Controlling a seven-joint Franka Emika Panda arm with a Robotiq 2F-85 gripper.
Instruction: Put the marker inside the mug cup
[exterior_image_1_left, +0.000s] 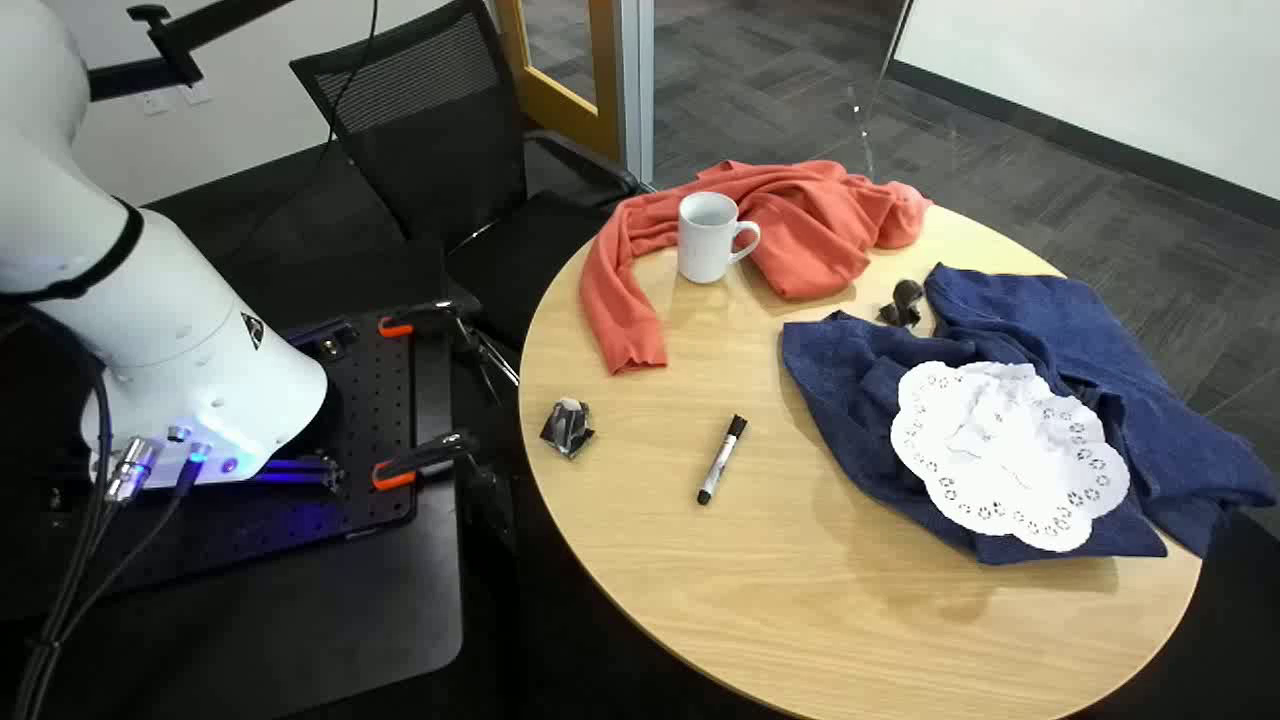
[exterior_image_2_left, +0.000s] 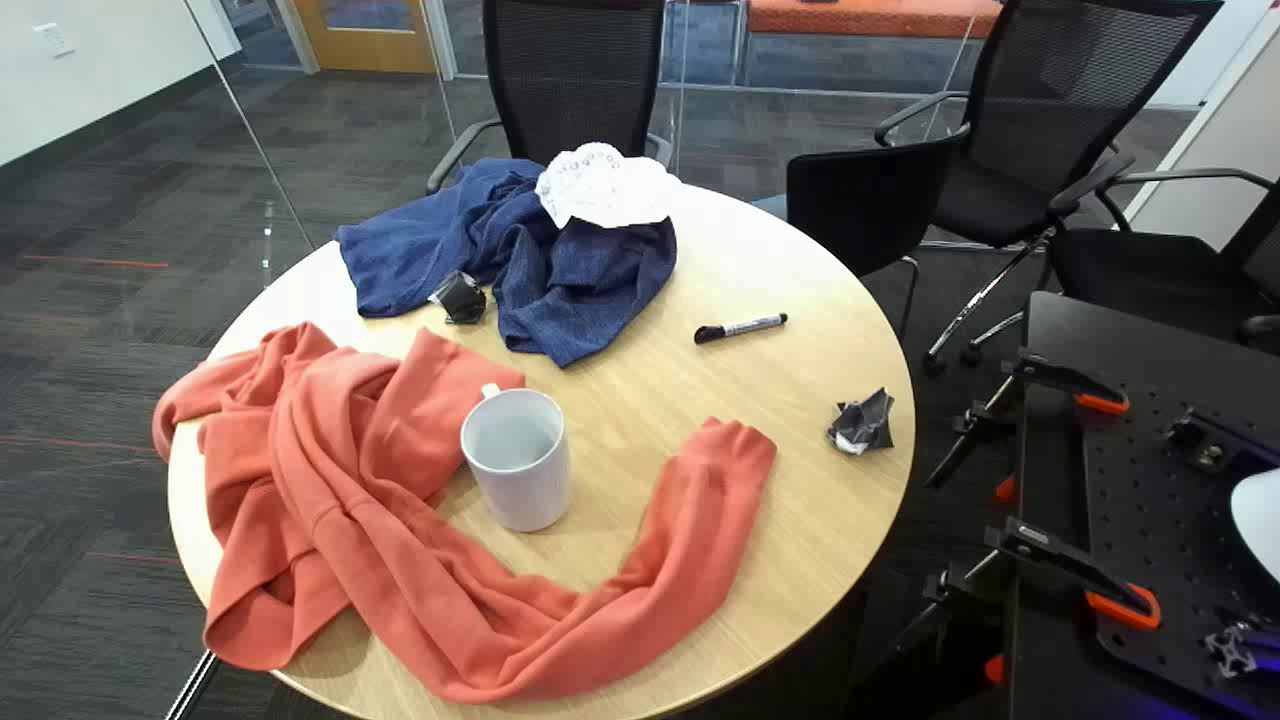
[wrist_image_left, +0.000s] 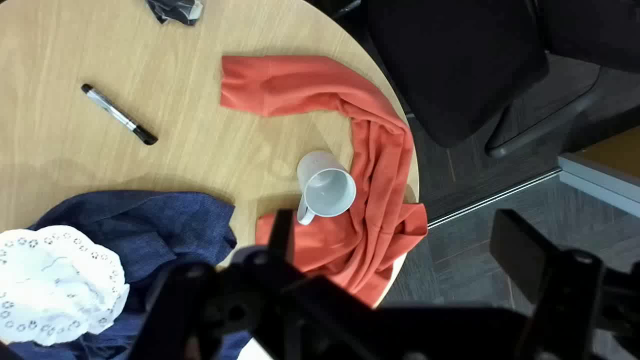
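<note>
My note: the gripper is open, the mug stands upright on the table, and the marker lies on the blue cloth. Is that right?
Not the marker: it lies on the table itself, apart from the blue cloth, as both exterior views show. The gripper is open and the mug upright, as noted.

In my wrist view the marker (wrist_image_left: 120, 115) lies flat on the tabletop (wrist_image_left: 200, 140), slanted across the upper left, a whitish barrel between black ends, the longer black end at lower right. The mug (wrist_image_left: 326, 186) stands upright near the middle of that view, plain white, mouth up, its one handle toward the lower left, and I see its pale inside. The two are well apart. In an exterior view I find the marker (exterior_image_1_left: 721, 461) a little below centre, the mug (exterior_image_1_left: 705, 242) in the upper middle.
</note>
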